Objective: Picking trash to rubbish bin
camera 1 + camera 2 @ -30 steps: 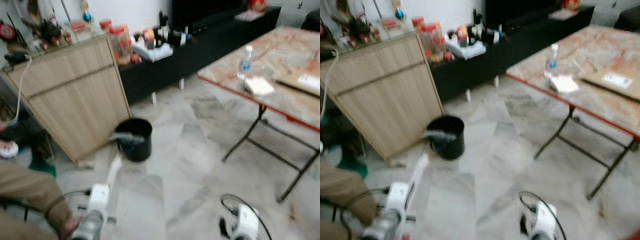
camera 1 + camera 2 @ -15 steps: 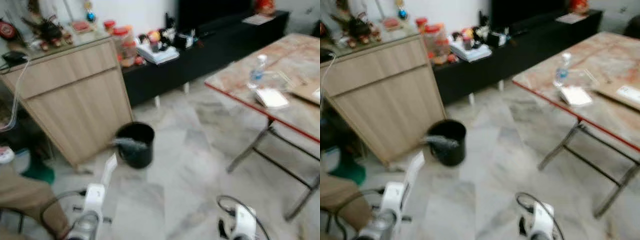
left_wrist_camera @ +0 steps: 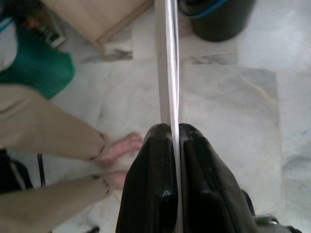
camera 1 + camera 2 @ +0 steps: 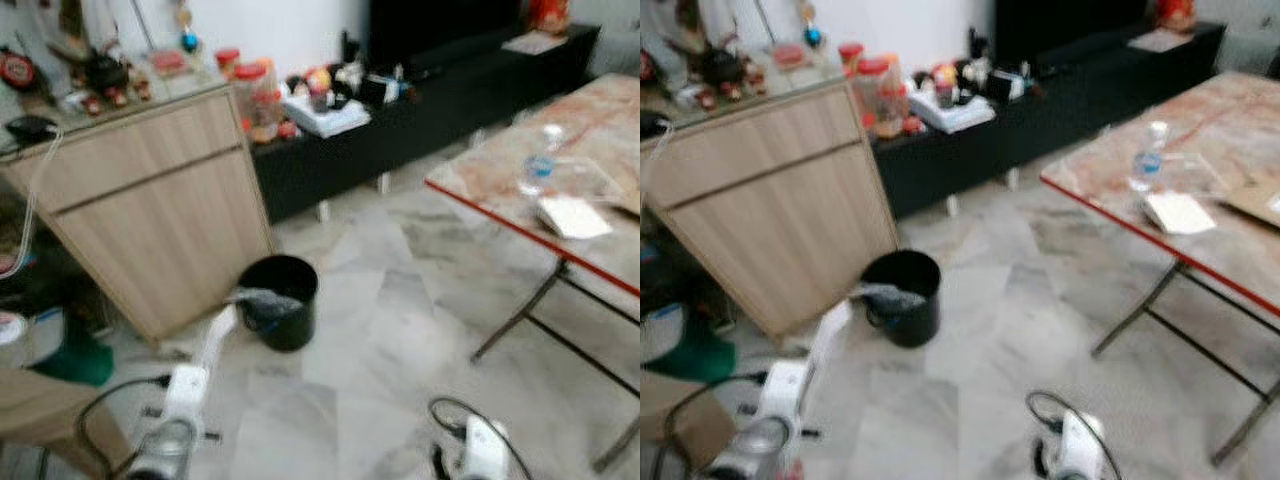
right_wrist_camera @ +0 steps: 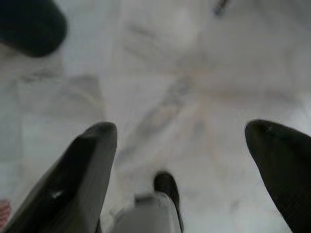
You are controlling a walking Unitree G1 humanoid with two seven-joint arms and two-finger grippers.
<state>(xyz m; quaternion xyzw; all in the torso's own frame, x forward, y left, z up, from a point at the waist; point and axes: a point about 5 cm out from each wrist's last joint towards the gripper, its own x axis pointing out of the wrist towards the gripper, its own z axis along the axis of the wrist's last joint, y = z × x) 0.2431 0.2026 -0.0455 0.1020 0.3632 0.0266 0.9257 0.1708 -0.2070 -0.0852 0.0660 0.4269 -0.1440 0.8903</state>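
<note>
A black rubbish bin stands on the marble floor by the corner of a wooden cabinet, with something grey-blue at its rim. My left gripper is shut on a flat white piece of trash, seen edge-on between the fingers. In the eye views this white piece reaches up from my left arm toward the bin, stopping just short of it. The bin lies just beyond the piece's far end. My right gripper hangs open over bare floor, nothing between its fingers.
A person in tan trousers stands close on my left, bare feet on the floor. The wooden cabinet is behind the bin. A folding table with a bottle and papers stands on the right. A low black shelf lines the wall.
The whole picture has shifted, so the camera has moved; bin and table now sit further right in frame. My left gripper still holds the white piece.
</note>
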